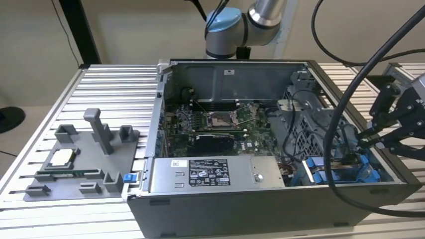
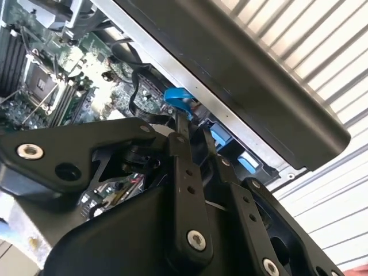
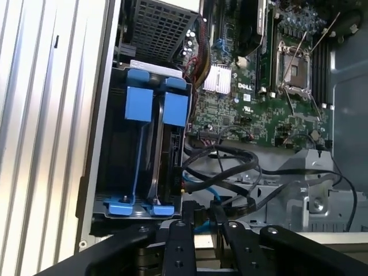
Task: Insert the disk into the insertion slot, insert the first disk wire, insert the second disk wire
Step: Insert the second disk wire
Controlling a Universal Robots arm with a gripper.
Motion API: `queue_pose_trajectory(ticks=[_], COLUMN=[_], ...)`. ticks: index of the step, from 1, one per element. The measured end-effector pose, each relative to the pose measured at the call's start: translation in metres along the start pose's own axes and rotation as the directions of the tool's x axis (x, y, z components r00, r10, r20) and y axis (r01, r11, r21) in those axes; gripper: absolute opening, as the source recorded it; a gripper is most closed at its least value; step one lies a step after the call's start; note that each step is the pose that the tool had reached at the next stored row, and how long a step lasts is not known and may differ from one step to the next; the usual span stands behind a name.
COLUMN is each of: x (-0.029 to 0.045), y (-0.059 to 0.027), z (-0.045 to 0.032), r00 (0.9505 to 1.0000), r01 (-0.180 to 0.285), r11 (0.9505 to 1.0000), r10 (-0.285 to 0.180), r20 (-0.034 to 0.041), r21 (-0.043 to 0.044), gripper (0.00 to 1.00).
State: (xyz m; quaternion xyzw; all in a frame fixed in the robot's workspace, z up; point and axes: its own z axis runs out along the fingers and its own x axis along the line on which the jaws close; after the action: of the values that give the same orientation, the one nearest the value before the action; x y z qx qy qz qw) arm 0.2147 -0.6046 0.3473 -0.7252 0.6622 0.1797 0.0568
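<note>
We see the open computer case (image 1: 265,211) lying on the ribbed metal counter (image 1: 113,84). The arm's pincer (image 1: 367,135) hangs over the case's edge at the exterior view's right, just above the insertion slot (image 1: 362,174) in the lower right of that frame.

In the first wrist view the disk (image 3: 174,112) stands on edge inside the slot. Its blue carrier tabs show along the bay's rim, just beside a second blue carrier (image 3: 138,100).

In the second wrist view the pincer's two black fingers (image 2: 185,172) are drawn close together. They are closed on the blue plug of the disk wire (image 2: 177,99), which sits right at their tips, near the case wall. In the first wrist view the thin blue length of that wire runs among black cables (image 3: 230,155) into the gap between the fingers.

In the exterior view the motherboard (image 1: 219,129) fills the middle of the case, and the grey power-supply box (image 1: 212,174) lies along its lower edge. A grey fixture (image 1: 79,164) holding small parts rests on the counter at the exterior view's left, well apart from the pincer.
</note>
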Motion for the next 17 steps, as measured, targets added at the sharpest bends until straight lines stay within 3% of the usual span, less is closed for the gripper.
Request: queue_pose_trajectory(ticks=[17], x=[0.0041], y=[0.0], z=[0.0016], r00=[1.0], r01=[0.001], r11=[1.0], r10=[-0.001], r20=[0.003], r21=[0.0003], gripper=[1.0])
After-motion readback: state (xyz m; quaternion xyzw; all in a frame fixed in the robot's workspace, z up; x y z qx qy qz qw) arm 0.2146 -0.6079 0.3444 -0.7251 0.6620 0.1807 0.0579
